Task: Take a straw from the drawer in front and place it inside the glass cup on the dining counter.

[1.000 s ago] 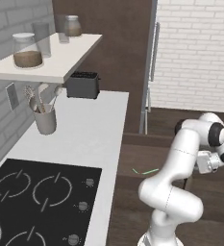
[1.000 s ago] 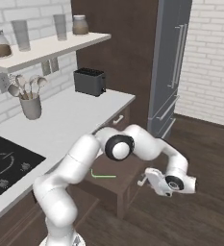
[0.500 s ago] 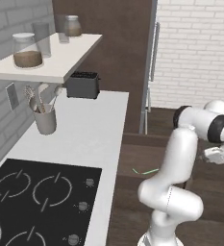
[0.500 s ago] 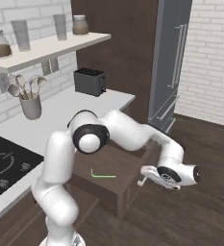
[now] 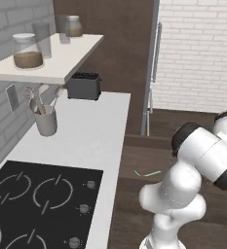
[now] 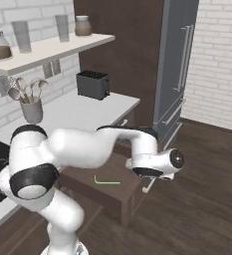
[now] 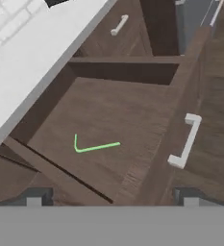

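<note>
- The wide, shallow dark-brown wooden drawer [image 7: 132, 125] stands pulled out from under the white worktop [image 5: 85, 131], its flat front carrying a pale bar handle [image 7: 185, 141] on the outer face.
- Inside the drawer lies only the thin light-green straw [image 7: 95, 146], bent into a short hook at one end, flat on the bare floor and apart from every wall; it also shows in the left base view [image 5: 147, 173] and the right base view [image 6: 106, 181].
- The drawer floor around the straw is open wood on all sides, with the back wall and a side wall well apart from it.
- The two-finger gripper [image 7: 111, 199] hovers above the drawer's front edge; its dark fingertips [image 7: 34, 198] stand wide apart at the two lower corners of the hand view, holding nothing.
- Dark wood floor [image 6: 202, 199] lies open beyond the drawer front, toward the tall grey refrigerator [image 6: 179, 74].
- On the worktop: a black toaster [image 5: 84, 85], a grey utensil cup [image 5: 45, 121] holding spoons, and a black hob [image 5: 37, 204].
</note>
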